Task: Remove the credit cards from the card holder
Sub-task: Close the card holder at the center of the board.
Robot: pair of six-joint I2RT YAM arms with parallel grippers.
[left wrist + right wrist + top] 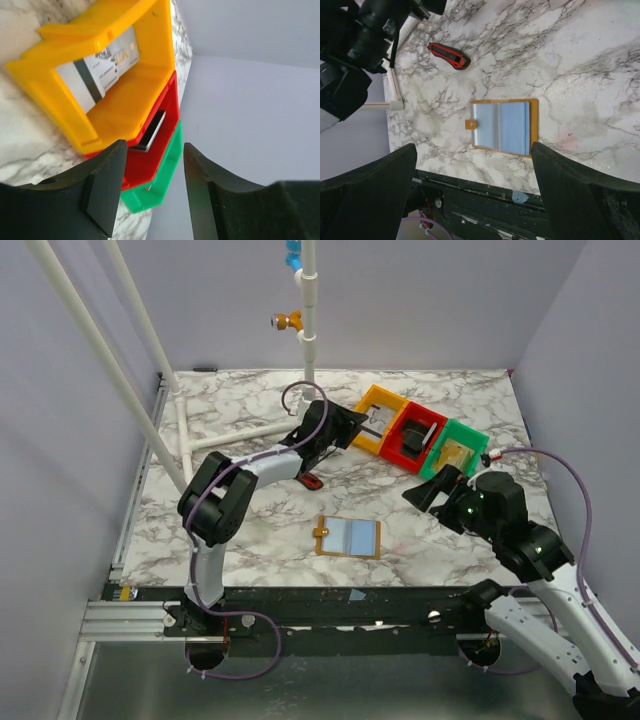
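Observation:
The card holder point(348, 537) lies open and flat on the marble, mustard-brown with pale blue lining point(504, 127); I cannot tell whether cards sit in its pockets. At least two pale credit cards point(97, 70), one with a black stripe, rest inside the orange bin point(125, 107). A thin dark card-like piece point(152, 131) leans in the red bin point(145, 167). My left gripper point(152, 195) hovers at the orange bin's edge point(358, 428), open with nothing between its fingers. My right gripper point(475, 192) stands wide open above the table near the green bin, right of the holder point(428, 488), holding nothing.
Orange point(383, 420), red point(417, 438) and green point(458, 452) bins stand in a row at the back right. A red-and-black utility knife point(449, 55) lies behind the holder, near the left arm. White pipe posts point(310, 320) rise at the back and left.

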